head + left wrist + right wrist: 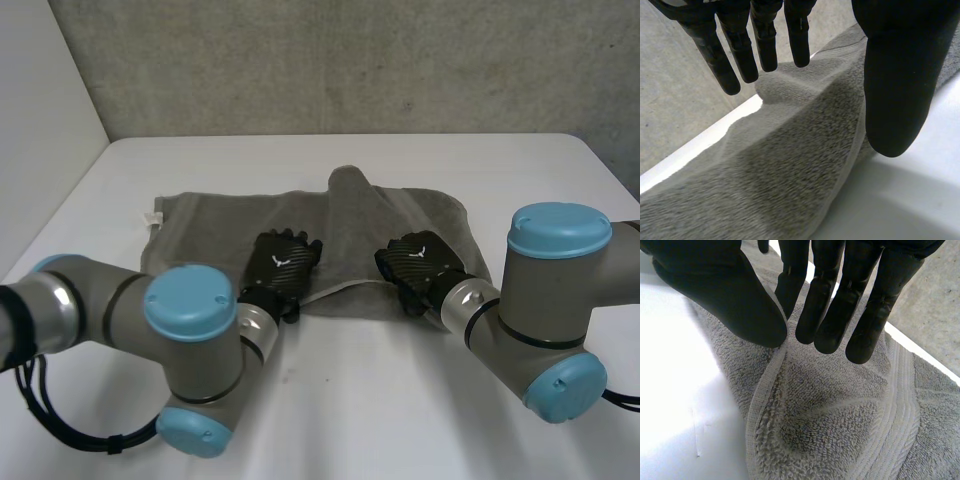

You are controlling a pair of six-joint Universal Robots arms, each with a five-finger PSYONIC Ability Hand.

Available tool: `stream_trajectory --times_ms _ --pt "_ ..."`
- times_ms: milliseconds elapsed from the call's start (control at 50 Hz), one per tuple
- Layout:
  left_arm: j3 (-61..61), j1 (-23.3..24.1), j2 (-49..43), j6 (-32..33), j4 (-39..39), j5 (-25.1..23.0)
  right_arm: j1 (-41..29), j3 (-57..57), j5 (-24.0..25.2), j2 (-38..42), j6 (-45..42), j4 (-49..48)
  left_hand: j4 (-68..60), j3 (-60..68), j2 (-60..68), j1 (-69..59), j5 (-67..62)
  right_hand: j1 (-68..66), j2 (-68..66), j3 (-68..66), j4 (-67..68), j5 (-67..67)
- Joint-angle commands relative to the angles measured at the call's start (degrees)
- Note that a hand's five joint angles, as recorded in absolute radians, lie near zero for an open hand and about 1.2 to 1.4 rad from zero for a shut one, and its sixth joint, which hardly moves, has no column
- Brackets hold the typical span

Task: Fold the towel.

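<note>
A grey towel (200, 225) lies across the middle of the white table, with a raised hump at its middle far edge. My left hand (283, 262) is moving over the towel's near edge, left of the middle. In the left wrist view the left hand (895, 75) has straight fingers spread away from the thumb, just above the towel (790, 170), holding nothing. My right hand (418, 258) is at the near edge, right of the middle. In its own view the right hand (730, 295) pinches the towel's (840, 415) hemmed edge between thumb and fingers, and the hem rises up to them.
The table (400, 400) has bare room in front of the towel and on both sides. A small white tag (153, 218) sticks out at the towel's far left corner. A grey wall stands behind the table and a white wall at the left.
</note>
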State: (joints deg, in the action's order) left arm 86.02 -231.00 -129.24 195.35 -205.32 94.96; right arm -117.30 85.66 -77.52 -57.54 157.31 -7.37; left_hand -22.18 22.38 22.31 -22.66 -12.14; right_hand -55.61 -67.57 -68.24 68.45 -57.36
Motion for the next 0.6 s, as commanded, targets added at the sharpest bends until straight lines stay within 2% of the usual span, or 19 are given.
stream_trajectory --times_ms 20,160,220,260,340,420,600 --pt "-4.0 1.3 -3.7 -2.9 0.1 0.9 0.0 0.3 0.0 -0.2 0.0 0.0 -3.3 3.1 3.2 -2.9 -3.4 -24.4 -12.4 -11.8 11.5 -12.6" --pt "-5.8 1.4 -6.2 -2.7 0.1 1.5 -0.1 0.3 0.0 -0.3 0.1 -0.3 -4.4 4.2 4.2 -3.9 -4.4 -24.4 -12.4 -11.8 11.5 -12.6" --pt "-7.3 1.3 -6.9 -2.6 -0.3 3.8 -0.1 0.4 -0.1 -0.6 0.2 -0.3 -7.7 7.5 7.6 -7.2 -7.8 -24.4 -12.4 -11.8 11.5 -12.6" --pt "-8.4 0.8 -7.2 -2.5 -1.5 7.9 0.1 0.6 -0.2 -1.2 0.2 -0.3 -11.6 11.4 11.4 -11.1 -11.6 -24.4 -12.4 -11.8 11.5 -12.6" --pt "-8.8 -0.1 -6.9 -2.3 -3.5 11.6 0.3 0.8 -0.3 -1.4 0.2 -0.5 -14.8 14.6 14.6 -14.3 -14.8 -24.4 -12.4 -11.8 11.5 -12.6" --pt "-8.2 -3.5 -5.9 -1.0 -4.3 14.5 0.6 0.7 -0.2 -1.2 -0.1 -0.6 -15.8 15.6 15.7 -15.3 -15.8 -24.4 -12.4 -11.8 11.5 -12.6" --pt "-3.5 -6.8 -1.4 1.0 -4.7 14.1 0.2 -0.2 -0.3 0.4 -0.3 -0.6 -16.5 16.3 16.3 -16.0 -16.5 -24.4 -12.4 -11.8 11.5 -12.6"
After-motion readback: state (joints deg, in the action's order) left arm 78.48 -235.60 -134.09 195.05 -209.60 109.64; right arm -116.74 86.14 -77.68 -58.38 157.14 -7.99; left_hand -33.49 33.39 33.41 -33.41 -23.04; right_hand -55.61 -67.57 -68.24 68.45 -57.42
